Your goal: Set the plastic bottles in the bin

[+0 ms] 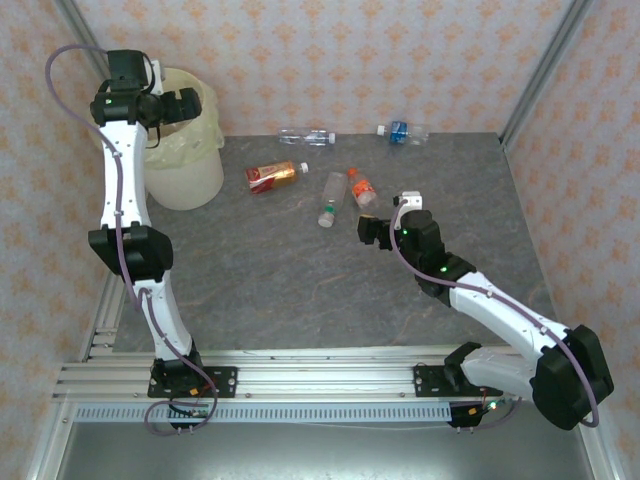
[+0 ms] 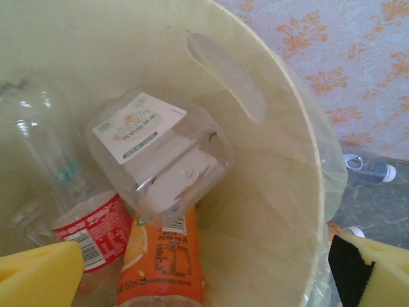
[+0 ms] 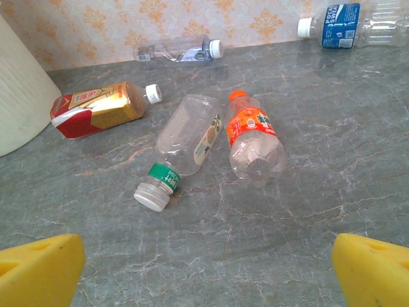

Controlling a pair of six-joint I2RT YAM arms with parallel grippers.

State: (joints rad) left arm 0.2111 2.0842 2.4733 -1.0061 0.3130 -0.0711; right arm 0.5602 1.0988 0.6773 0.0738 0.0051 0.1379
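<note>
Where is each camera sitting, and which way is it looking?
Top: high behind the robot, looking down at the table; left arm and right arm show.
Left wrist: above the bin, looking in; open yellow jaws at bottom corners.
Right wrist: low, facing the orange-label bottle; open yellow jaws below.
Shared: top and right wrist both see that bottle.

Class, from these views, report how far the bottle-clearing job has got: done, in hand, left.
Done: at least three bottles lie in the bin, including an orange-labelled bottle. In hand: nothing; the left end effector hangs open over the bin, the right end effector open above the table. Left: five on it: red-gold bottle, green-banded bottle, orange-capped bottle, clear bottle, blue-labelled bottle.
</note>
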